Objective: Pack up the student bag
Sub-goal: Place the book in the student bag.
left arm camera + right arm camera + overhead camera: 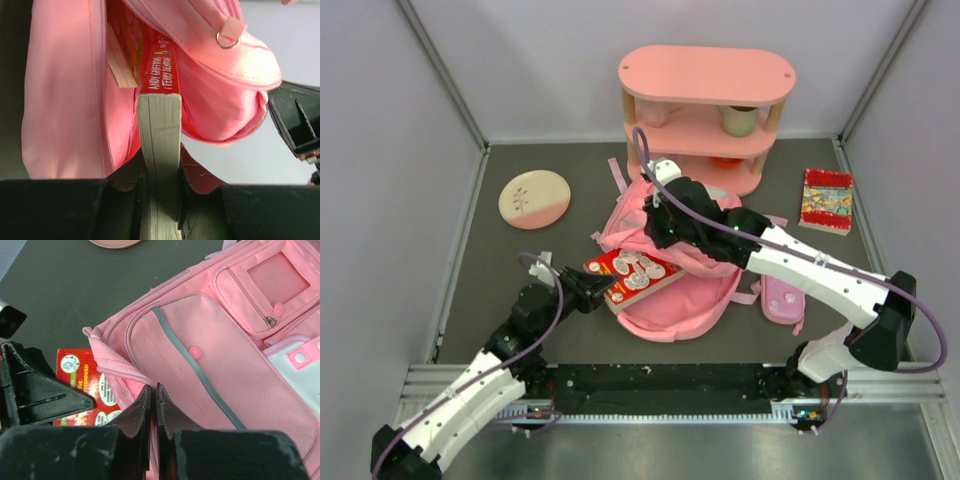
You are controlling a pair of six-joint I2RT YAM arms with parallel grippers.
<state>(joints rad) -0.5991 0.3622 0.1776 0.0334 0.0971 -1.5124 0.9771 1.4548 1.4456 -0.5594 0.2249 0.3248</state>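
The pink student bag [682, 290] lies in the middle of the table, its opening to the front. My left gripper [597, 291] is shut on a red paperback book [632, 274] and holds it half inside the bag's mouth. In the left wrist view the book's spine [159, 70] and page edge [160, 135] stand between the jaws, with the bag [65, 100] around them. My right gripper [658, 234] is shut on a thin fold of the bag's fabric [210, 340] at the opening edge, and holds it up. The book's cover [82, 390] shows beneath it.
A pink three-tier shelf [705, 115] stands behind the bag, with a cup [740, 120] on its middle tier. A pink-and-cream plate [534, 198] lies at the back left. A second red book [827, 201] lies at the right. A purple-pink pencil case [783, 299] lies right of the bag.
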